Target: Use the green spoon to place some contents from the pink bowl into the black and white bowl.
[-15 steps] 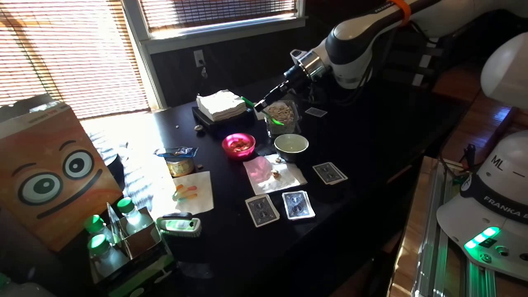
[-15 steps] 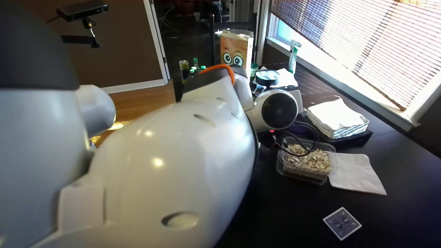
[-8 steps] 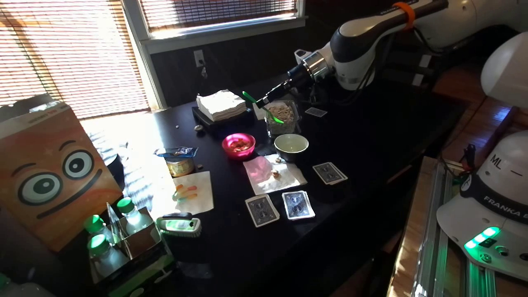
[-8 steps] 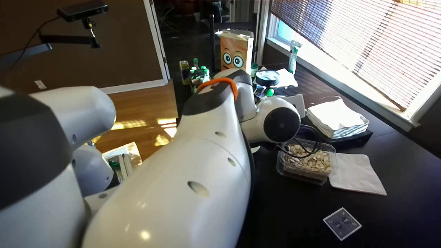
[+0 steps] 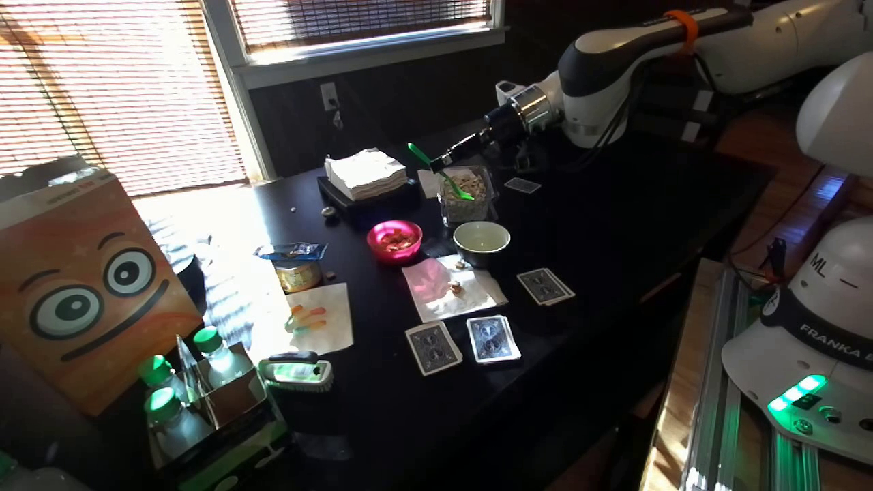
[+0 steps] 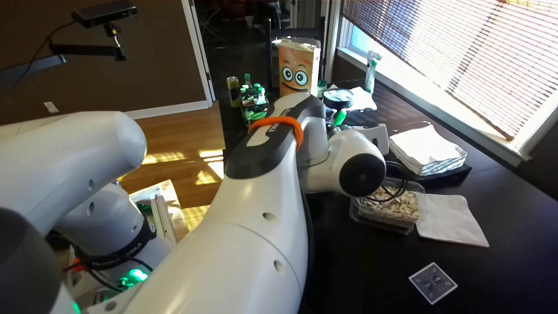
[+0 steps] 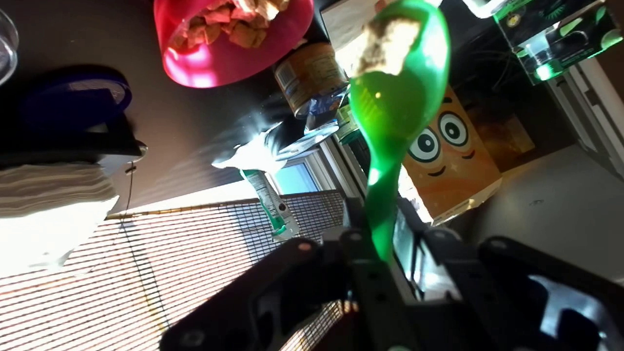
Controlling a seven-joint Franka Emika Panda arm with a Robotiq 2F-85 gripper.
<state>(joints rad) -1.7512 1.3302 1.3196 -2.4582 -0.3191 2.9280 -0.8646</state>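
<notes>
Holding one loaded green spoon (image 7: pixel 388 146): one hand (image 7: pixel 382 217).

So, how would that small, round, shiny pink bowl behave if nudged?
The pink bowl would probably slide on the smooth black table. Its sunlit, glowing wall hints at light, thin plastic. A hard shove might spill the reddish chunks inside.

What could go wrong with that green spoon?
The brownish lump on the green spoon might tumble off before it reaches the black and white bowl, because it sits close to the spoon's tip. The spoon might also twist or slip, because the jaws pinch only its thin handle.
</notes>
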